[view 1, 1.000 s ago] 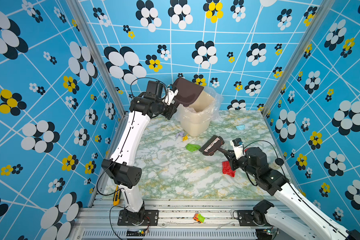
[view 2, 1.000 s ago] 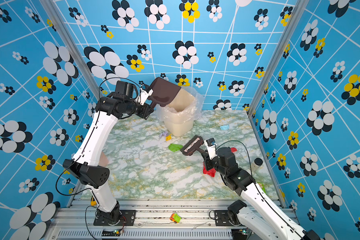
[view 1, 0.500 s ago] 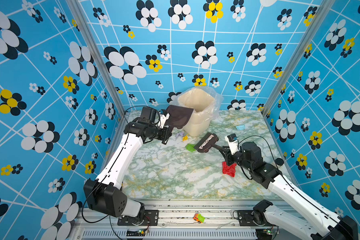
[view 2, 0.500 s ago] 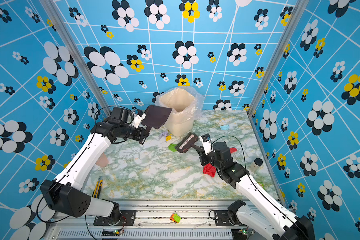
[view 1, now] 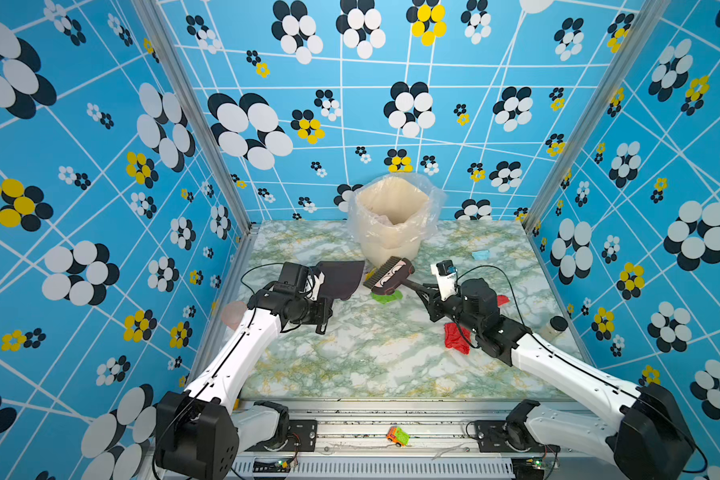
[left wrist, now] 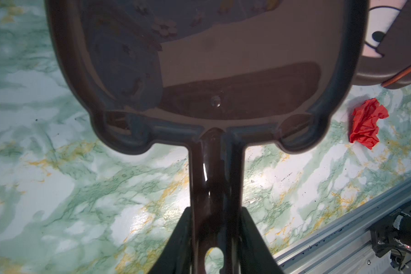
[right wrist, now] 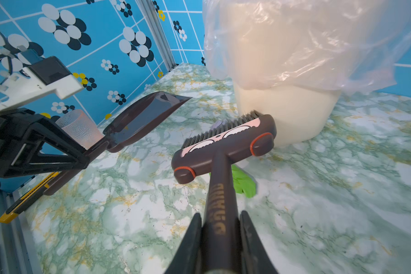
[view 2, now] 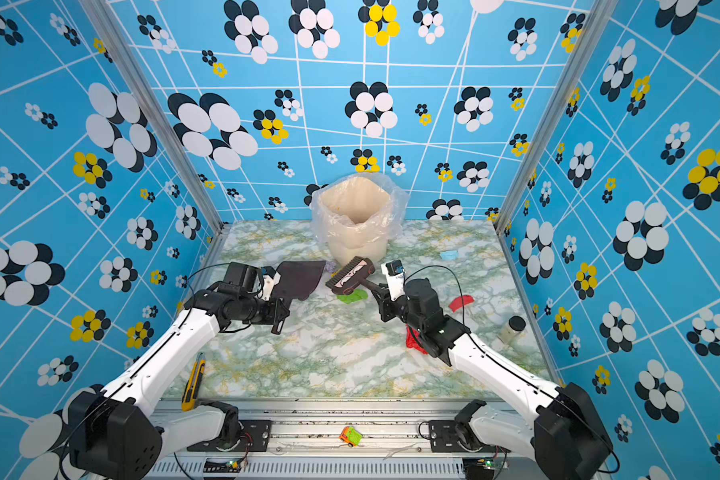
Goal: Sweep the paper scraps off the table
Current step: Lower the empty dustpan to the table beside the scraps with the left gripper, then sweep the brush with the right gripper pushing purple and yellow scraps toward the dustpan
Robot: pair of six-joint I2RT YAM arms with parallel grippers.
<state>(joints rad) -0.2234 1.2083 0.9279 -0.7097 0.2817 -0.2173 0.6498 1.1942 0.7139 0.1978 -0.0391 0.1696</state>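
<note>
bin: cream plastic bin lined with a clear bag, upright at the far centre of the green-white marble table. A pale crumpled shape shows inside, too unclear to name.
dustpan: dark brown plastic dustpan, just left of the bin's base, tilted with its lip raised. The glossy inner face reflects the wall pattern.
jar: small pale jar with a black lid near the right edge; contents cannot be told.
cup: frosted pinkish cup at the left edge behind the left arm; contents cannot be told.
left gripper: jaws narrow, clamped on the dustpan's handle.
right gripper: jaws tight on the handle of the dark brown hand brush, bristles facing the bin.
green scrap: crumpled green paper wad on the table, just under the brush head, between head and right gripper.
lavender scrap: small lavender wad at the bristle tips, between brush and bin base.
red scrap: crumpled red wad just nearer than the right gripper, partly hidden by that arm.
red scrap 2: second red wad just right of the right wrist.
blue scrap: light blue wad right of the bin, well apart from both grippers.
</note>
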